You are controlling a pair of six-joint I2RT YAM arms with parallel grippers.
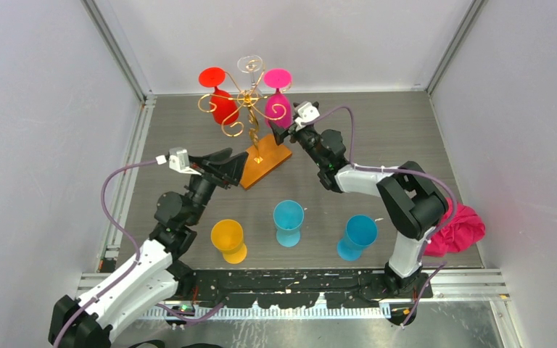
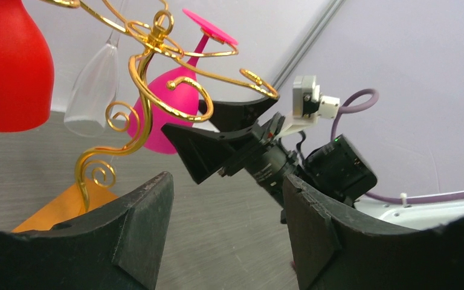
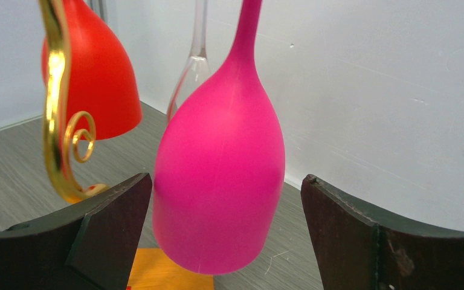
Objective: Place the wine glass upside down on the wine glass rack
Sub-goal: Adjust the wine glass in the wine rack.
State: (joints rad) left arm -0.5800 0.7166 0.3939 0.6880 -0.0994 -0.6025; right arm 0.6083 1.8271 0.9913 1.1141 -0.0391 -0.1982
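At upper centre of the overhead frame, a magenta wine glass (image 1: 276, 109) hangs upside down on the gold wire wine glass rack (image 1: 267, 161) as the right gripper (image 1: 283, 130) stands spread wide around its bowl, while the left gripper (image 1: 238, 164) gapes empty beside the orange-brown wooden base.

Our left arm (image 1: 138, 275) and right arm (image 1: 406, 210) wear white shells over black joints. The left pincer (image 1: 233, 165) and right pincer (image 1: 283, 130) carry broad black wedge fingers (image 3: 106, 235). Just behind each pincer sits a white camera block (image 1: 179, 159), trailing a lilac cable (image 1: 112, 196).
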